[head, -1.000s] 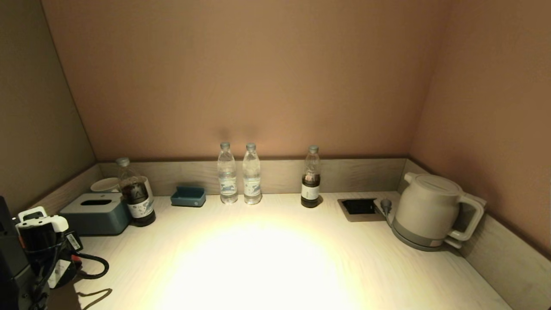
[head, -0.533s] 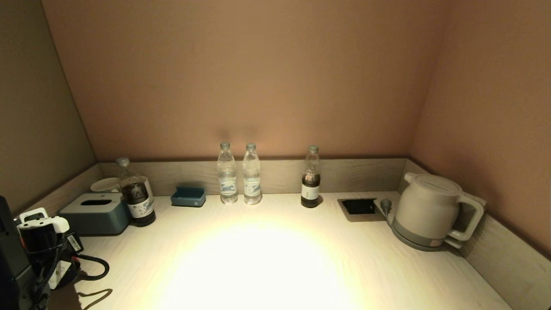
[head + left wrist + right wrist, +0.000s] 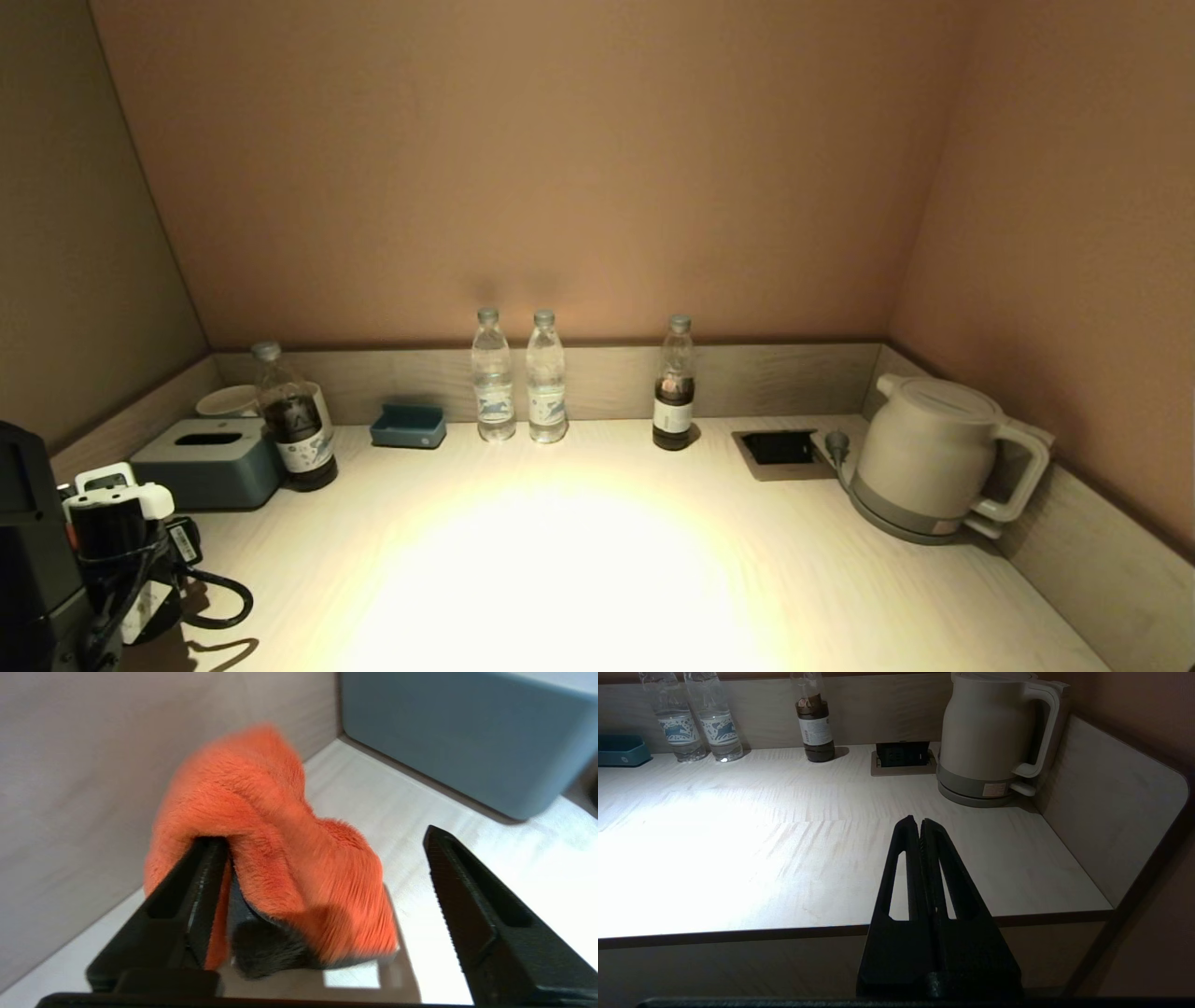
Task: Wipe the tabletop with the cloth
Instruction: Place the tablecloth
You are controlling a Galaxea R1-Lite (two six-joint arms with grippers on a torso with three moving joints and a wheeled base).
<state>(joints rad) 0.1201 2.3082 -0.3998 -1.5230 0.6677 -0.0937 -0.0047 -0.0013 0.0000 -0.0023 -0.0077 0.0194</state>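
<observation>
The left gripper (image 3: 322,837) is wide open around the cloth (image 3: 275,858), which sits bunched on the tabletop (image 3: 420,826) in the corner by the tissue box (image 3: 467,732). The cloth looks soft, light and floppy, so pinch its fat top fold.

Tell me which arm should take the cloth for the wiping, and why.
Left. Its tool stands open right over the cloth, by the tissue box. The right tool is shut, off the tabletop's near edge, far from the cloth.

Tabletop (image 3: 579,560): cloth (image 3: 261,858), tissue box (image 3: 205,464), bottles (image 3: 518,378), kettle (image 3: 934,457).
</observation>
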